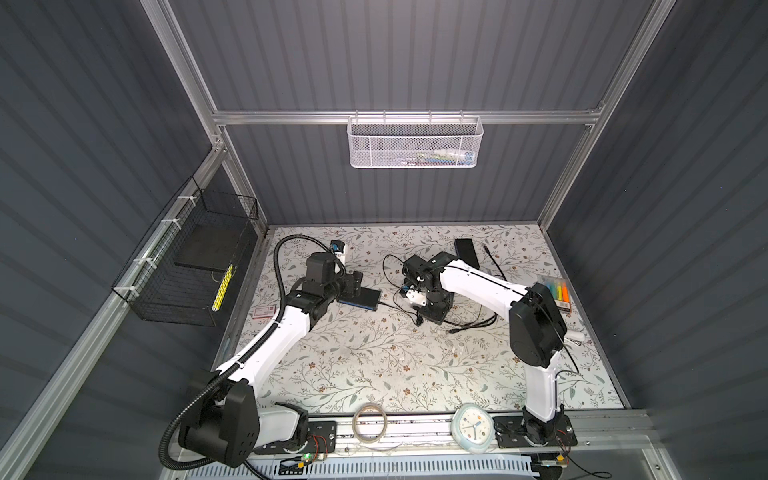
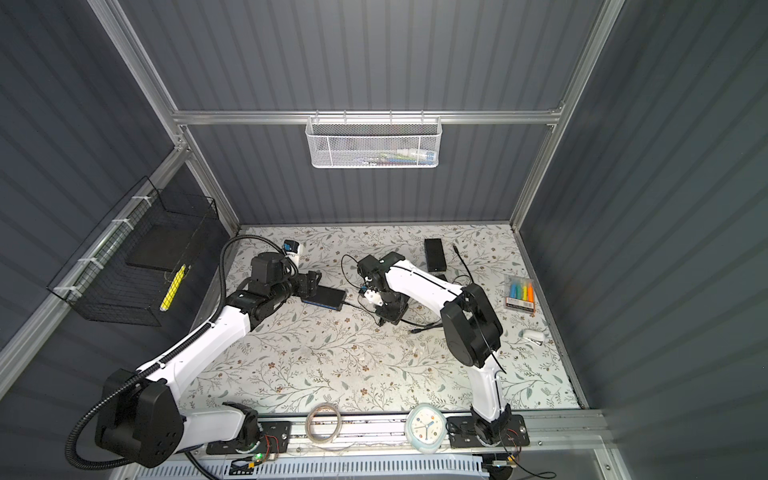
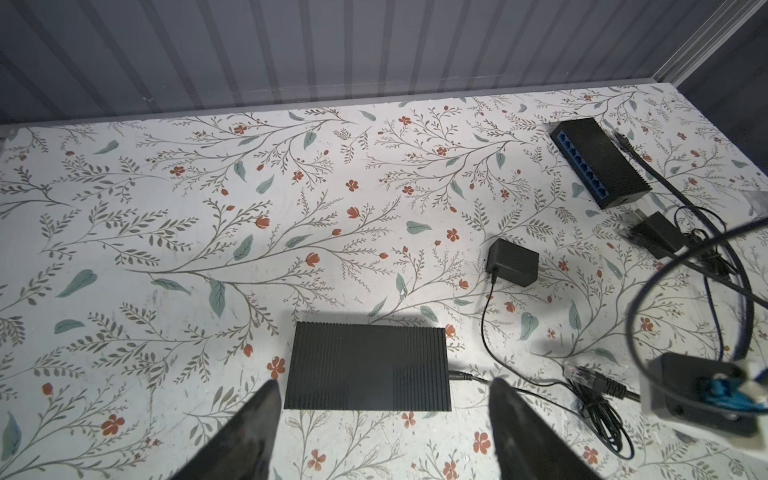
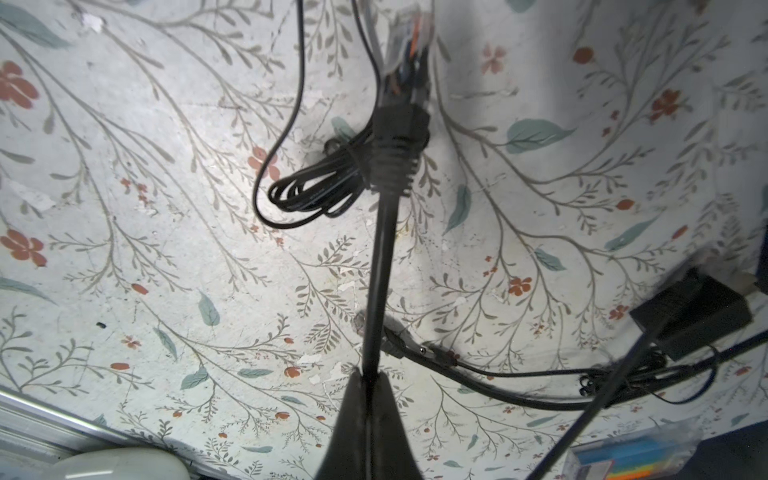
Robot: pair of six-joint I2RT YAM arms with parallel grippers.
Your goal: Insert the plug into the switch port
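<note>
The right gripper [image 4: 368, 376] is pinched fully closed on the cable [image 4: 380, 270] behind the boot [image 4: 395, 153], not on the plug [image 4: 409, 37] itself. We judge the plug may droop or twist and jam on entry. The left gripper [image 3: 384, 382] stands wide open well above the switch [image 3: 368, 365], gripping nothing, so a push could slide it away. The plug sits near the switch, on its right, with its long axis left–right and its tip pointing left toward the switch.

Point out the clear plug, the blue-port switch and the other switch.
clear plug [image 4: 409, 50]: right wrist view, transparent body.
blue-port switch [image 3: 609, 160]: left wrist view, black top face.
other switch [image 3: 368, 365]: left wrist view, middle of ribbed top.
</note>
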